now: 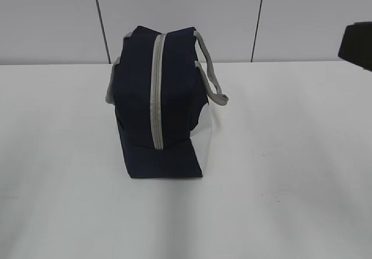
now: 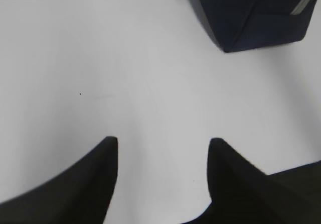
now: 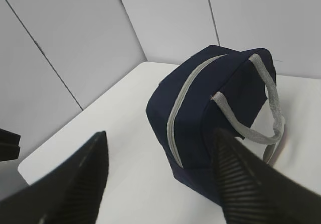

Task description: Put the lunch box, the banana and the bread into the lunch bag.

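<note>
Both grippers stand apart at a middling spread and hold nothing. The left gripper (image 2: 163, 148) hangs over bare white table (image 2: 100, 73), its two dark fingers (image 2: 95, 174) clear of everything, with a corner of the navy lunch bag (image 2: 251, 18) near, up and to its right. The right gripper (image 3: 160, 148) looks down at a slant on the same lunch bag (image 3: 200, 113), touching neither fabric nor strap. In the exterior view the lunch bag (image 1: 160, 108) stands upright mid-table with its grey zipper (image 1: 157, 90) running closed over the top and down the near end, grey strap handles (image 1: 212, 76) flopped to either side; only a dark bit of an arm (image 1: 357, 44) shows at the right edge. The lunch box, banana and bread appear in no view. The step in hand looks like opening the bag: one gripper should steady the body while the other finds the zip pull, which I cannot make out here, and draws along the track without dragging the light bag across the table.
</note>
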`<state>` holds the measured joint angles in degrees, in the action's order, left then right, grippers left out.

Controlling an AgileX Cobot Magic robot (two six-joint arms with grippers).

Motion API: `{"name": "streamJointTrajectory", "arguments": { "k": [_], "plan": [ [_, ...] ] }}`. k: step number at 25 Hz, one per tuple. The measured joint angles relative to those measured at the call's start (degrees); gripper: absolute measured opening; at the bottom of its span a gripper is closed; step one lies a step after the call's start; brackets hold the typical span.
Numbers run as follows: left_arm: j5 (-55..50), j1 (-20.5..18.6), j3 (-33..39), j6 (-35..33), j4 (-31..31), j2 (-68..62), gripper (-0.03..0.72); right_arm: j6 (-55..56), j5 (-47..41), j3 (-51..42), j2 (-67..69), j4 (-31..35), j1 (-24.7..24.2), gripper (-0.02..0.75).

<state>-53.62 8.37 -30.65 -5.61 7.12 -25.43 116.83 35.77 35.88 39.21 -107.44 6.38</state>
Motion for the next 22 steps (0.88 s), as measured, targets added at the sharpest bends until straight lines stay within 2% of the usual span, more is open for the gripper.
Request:
{"name": "streamJointTrajectory", "arguments": {
  "k": [8,17,22],
  "plan": [
    [7.0,0.0,3.2,0.1,-0.4,0.0,0.403,0.0,-2.9,-0.6,-0.1,0.1,0.0,0.478],
    [-9.7,1.2,-0.3,0.1,-1.6,0.2,0.36,0.0,-3.1,-2.7,-0.1,0.1,0.0,0.478],
    [-10.7,1.8,-0.3,0.3,-2.1,3.0,0.356,0.0,-3.1,-2.8,-0.1,0.1,0.0,0.478]
  ]
}}
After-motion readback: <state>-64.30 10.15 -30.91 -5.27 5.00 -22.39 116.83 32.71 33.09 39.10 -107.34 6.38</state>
